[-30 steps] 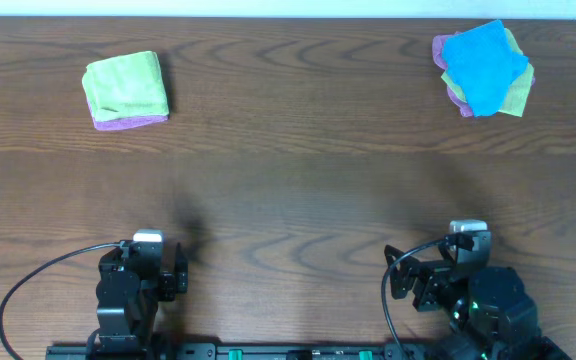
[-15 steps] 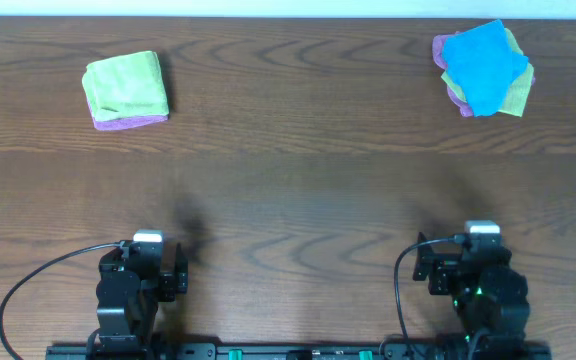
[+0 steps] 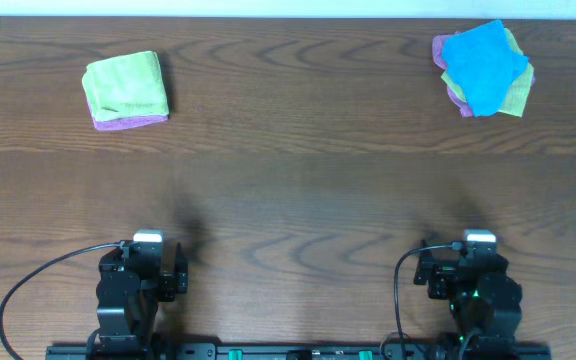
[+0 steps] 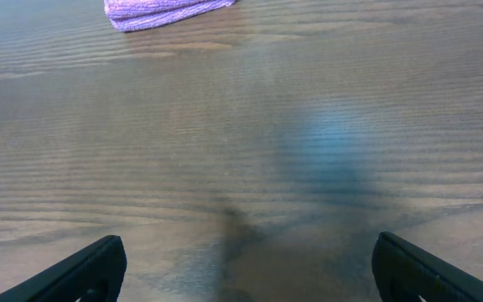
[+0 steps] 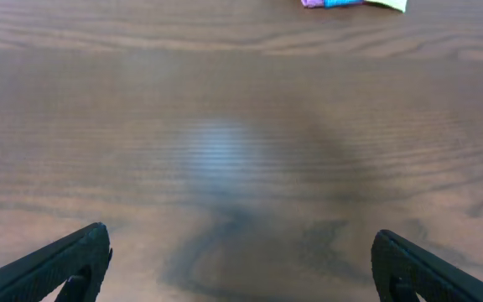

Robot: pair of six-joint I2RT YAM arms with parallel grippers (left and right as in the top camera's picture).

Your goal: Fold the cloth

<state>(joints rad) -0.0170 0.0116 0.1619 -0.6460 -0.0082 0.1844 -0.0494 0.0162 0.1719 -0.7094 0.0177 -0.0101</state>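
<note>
A lime-green cloth [image 3: 125, 84] lies folded at the far left of the wooden table [image 3: 288, 190], on top of a folded purple cloth [image 3: 128, 122]. The purple cloth's edge shows at the top of the left wrist view [image 4: 162, 10]. My left gripper [image 3: 146, 260] is open and empty at the near left edge, far from both cloths; it is also open in its wrist view [image 4: 246, 268]. My right gripper [image 3: 473, 262] is open and empty at the near right edge, and shows open in its wrist view [image 5: 241, 264].
A loose pile [image 3: 483, 68] lies at the far right: a bright blue cloth on top, yellow-green and purple cloths under it. Its near edge shows at the top of the right wrist view [image 5: 355, 3]. Cables trail from both arm bases at the near edge.
My right arm has swung from a leftward tilt to point straight ahead at the near right edge. My left arm and the cloths have not moved.
</note>
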